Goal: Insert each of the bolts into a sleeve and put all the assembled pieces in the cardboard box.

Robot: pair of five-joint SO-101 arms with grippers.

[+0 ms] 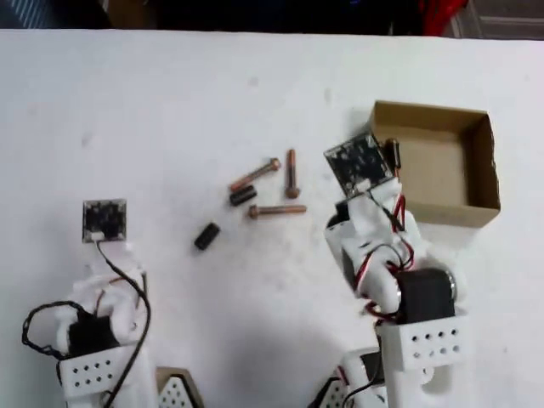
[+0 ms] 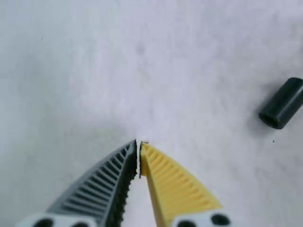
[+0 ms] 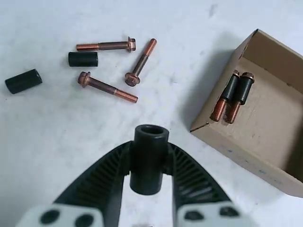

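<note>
Right fingers (image 3: 104, 175) grasp a black sleeve (image 3: 150, 161) next to the cardboard box (image 3: 236, 142); left fingers (image 2: 180, 189) are clenched tip to tip over bare bench (image 2: 142, 56).

The held sleeve stands upright between the right fingers, open end up, just off the box's near left corner. The box sits toward the bench's right edge, and two assembled pieces (image 3: 232, 97) lie side by side inside it against its left wall. Three loose bolts (image 3: 108, 87) lie scattered at mid-bench, well apart from the box. One loose sleeve (image 3: 83, 59) lies among the bolts. A second loose sleeve (image 3: 23, 81) lies by itself, farther toward the left edge and near the left fingers. The left arm (image 1: 106, 280) is by the near left part of the bench.
</note>
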